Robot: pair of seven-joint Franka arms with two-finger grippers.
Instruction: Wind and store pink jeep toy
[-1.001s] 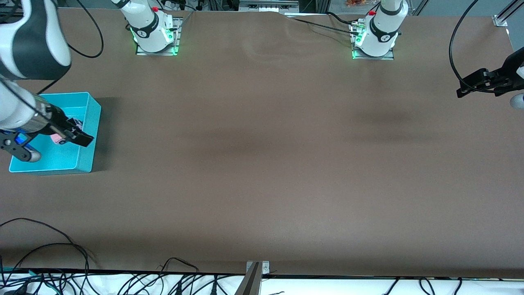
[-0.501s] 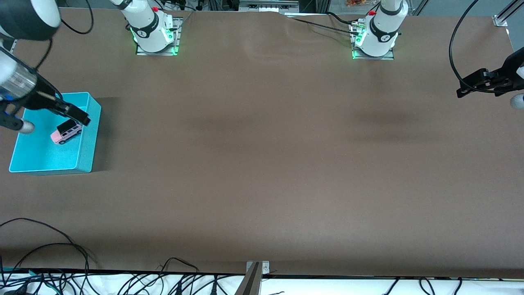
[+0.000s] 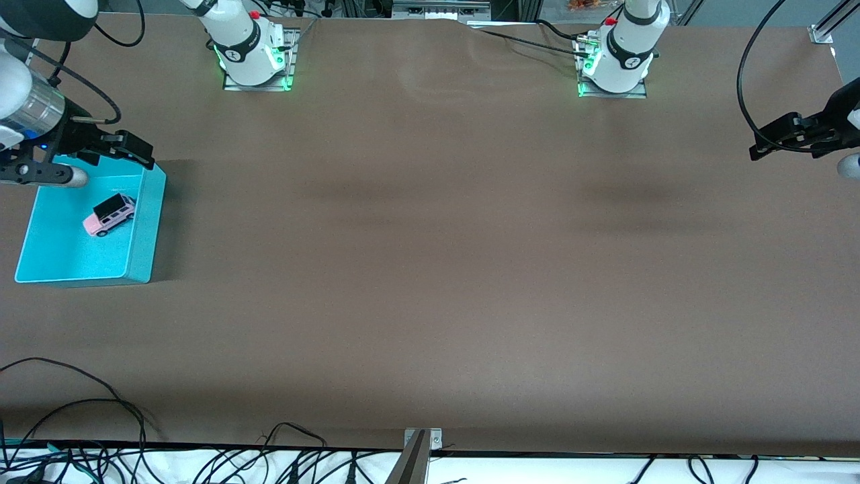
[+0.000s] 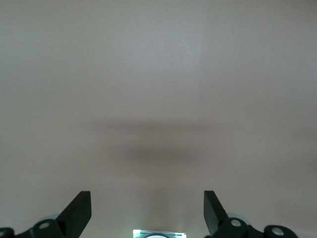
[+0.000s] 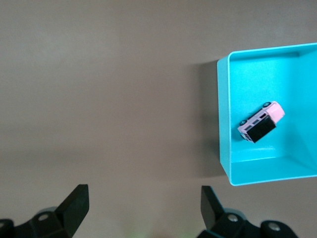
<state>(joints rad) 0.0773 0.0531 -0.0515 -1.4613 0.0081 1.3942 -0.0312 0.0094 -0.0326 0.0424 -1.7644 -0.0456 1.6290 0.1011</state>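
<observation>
Right gripper (image 3: 138,153) hung released, fingers spread, over bare table beside the cyan bin (image 3: 144,228) at the right arm's end of the table (image 3: 430,269). Inside the bin, the pink jeep toy (image 3: 109,214) sat on its wheels, near the wall facing the table's middle. Left gripper (image 3: 772,142) waited, also spread wide, over the left arm's end.

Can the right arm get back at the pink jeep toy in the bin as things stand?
Probably yes. The pink jeep toy lies alone in the open-topped cyan bin, nothing over it. The right gripper is open off the bin's side toward the table's middle, empty, so it must move sideways over the bin before descending.
</observation>
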